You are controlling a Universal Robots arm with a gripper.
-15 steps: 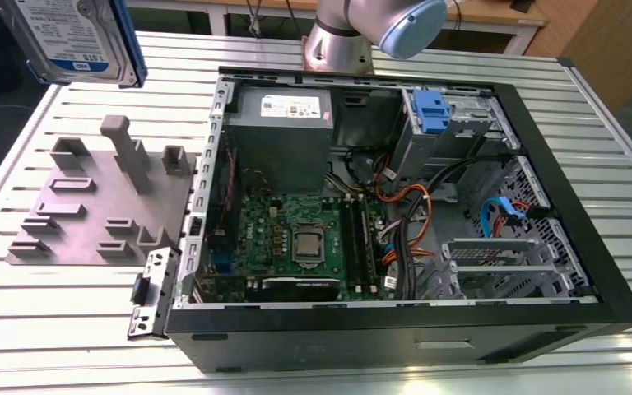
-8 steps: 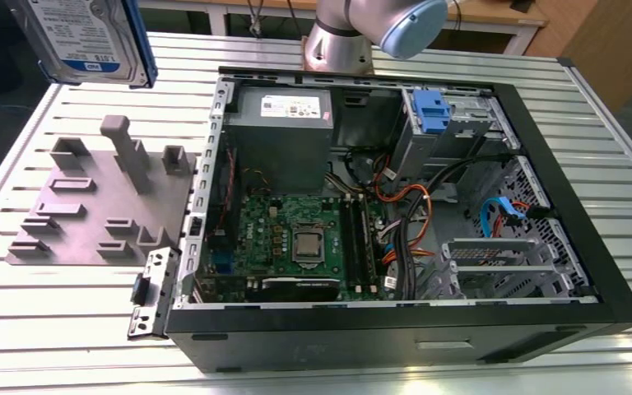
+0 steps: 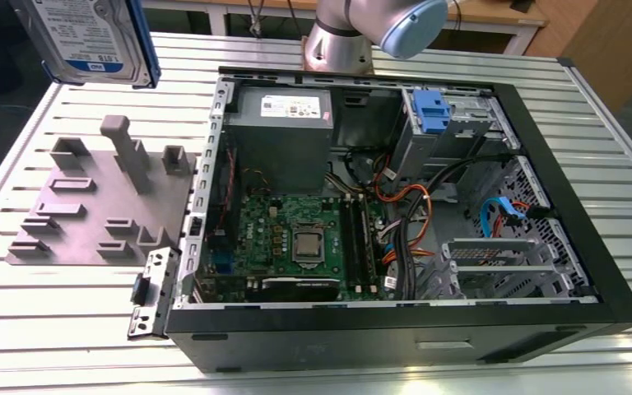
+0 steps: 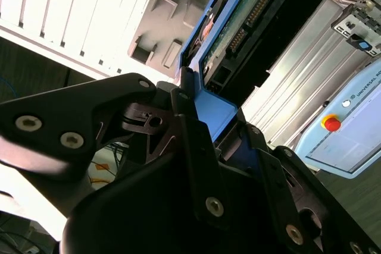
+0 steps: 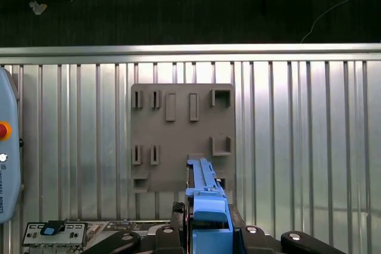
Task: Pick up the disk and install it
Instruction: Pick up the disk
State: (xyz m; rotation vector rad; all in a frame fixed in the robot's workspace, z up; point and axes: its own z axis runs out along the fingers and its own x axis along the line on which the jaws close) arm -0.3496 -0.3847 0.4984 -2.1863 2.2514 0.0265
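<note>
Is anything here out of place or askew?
One thing: a perforated metal bracket sticks out askew from the open case, at its corner on the exterior view's left. The gripper holds the disk.

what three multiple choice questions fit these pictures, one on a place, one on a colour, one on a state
1. Where is the disk?
A) inside the computer case
B) held up off the table, at the exterior view's left
C) flat on the grey plate

2. What colour are the disk's rails?
A) red
B) blue
C) yellow

3. The end effector is:
A) open and empty
B) shut on the disk
C) shut on a cable

Answers:
1 B, the disk hangs clear of the computer case and the grey plate.
2 B, the rails are blue in both wrist views.
3 B, the end effector clamps the disk by its rail.
</note>
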